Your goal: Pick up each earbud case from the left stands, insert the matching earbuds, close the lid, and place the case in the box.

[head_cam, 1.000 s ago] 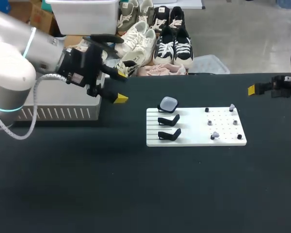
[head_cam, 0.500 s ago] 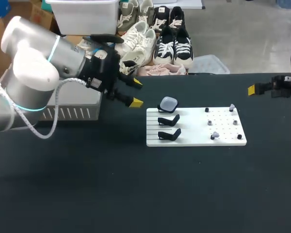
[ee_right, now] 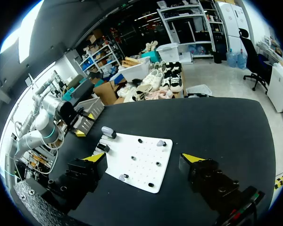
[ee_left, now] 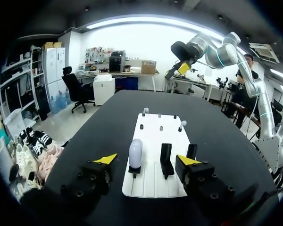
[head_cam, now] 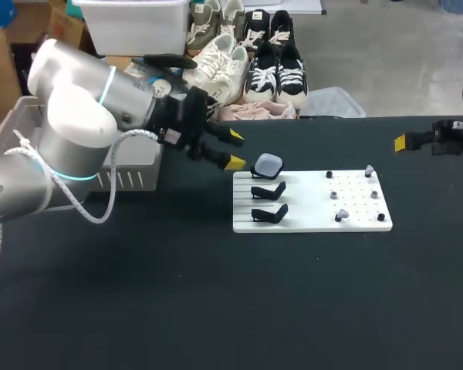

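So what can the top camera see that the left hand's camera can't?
Only the head view shows the grey box and the left arm's big body. Only the left wrist view shows the whole right arm. Both show the white board, the earbud case on its stand and two empty stands.

1. One white board is shown.
2. Three black stands are counted on the board; two of them are bare.
3. One earbud case is seen, seated on the rear stand.
4. Six small pegs are counted on the board's other half; two are topped by pale earbuds.
5. One white slatted box is shown.
6. Two grippers are counted, the left gripper and the right gripper, each with two yellow-tipped fingers.
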Controlling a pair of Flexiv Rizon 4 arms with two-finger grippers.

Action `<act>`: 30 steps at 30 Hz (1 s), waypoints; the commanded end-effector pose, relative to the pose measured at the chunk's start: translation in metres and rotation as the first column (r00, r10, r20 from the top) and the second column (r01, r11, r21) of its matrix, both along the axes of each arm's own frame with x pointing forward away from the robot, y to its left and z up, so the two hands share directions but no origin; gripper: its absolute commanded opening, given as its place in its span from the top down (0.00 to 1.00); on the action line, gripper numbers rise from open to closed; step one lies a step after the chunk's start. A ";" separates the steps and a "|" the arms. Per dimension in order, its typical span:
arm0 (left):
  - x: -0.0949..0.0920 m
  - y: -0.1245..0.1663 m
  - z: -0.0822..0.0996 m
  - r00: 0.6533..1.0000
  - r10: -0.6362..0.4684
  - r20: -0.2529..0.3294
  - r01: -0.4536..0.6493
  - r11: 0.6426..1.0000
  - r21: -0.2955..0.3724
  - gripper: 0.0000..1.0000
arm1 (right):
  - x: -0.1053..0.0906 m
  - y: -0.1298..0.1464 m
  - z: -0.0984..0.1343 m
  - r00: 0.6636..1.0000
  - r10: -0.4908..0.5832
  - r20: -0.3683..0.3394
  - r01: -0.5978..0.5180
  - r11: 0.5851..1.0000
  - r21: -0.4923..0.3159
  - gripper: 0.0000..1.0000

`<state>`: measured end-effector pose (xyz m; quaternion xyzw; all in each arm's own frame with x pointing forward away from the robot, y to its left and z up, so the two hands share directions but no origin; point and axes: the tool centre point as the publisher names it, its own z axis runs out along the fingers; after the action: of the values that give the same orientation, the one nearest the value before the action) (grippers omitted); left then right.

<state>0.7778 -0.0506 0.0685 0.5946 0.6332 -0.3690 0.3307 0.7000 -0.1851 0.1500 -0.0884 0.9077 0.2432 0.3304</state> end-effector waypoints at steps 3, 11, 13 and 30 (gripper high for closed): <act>0.000 -0.002 -0.011 1.000 -0.007 0.003 0.007 1.000 -0.011 0.04 | 0.000 0.000 0.000 1.000 0.000 0.000 0.000 1.000 0.000 0.00; 0.006 -0.009 -0.018 1.000 -0.004 0.004 0.004 1.000 -0.021 0.07 | 0.000 0.000 0.000 1.000 0.000 0.000 0.000 1.000 0.000 0.00; 0.007 -0.012 -0.019 1.000 -0.006 0.008 0.006 1.000 -0.029 0.09 | 0.000 0.000 0.000 1.000 0.000 0.000 0.000 1.000 0.000 0.00; 0.015 -0.032 -0.037 1.000 0.003 0.027 -0.002 0.999 -0.046 0.12 | 0.000 0.000 0.000 1.000 0.000 0.000 0.000 1.000 0.000 0.00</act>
<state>0.7882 -0.0788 0.0366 0.5911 0.6217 -0.3736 0.3530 0.7000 -0.1851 0.1500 -0.0884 0.9077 0.2432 0.3304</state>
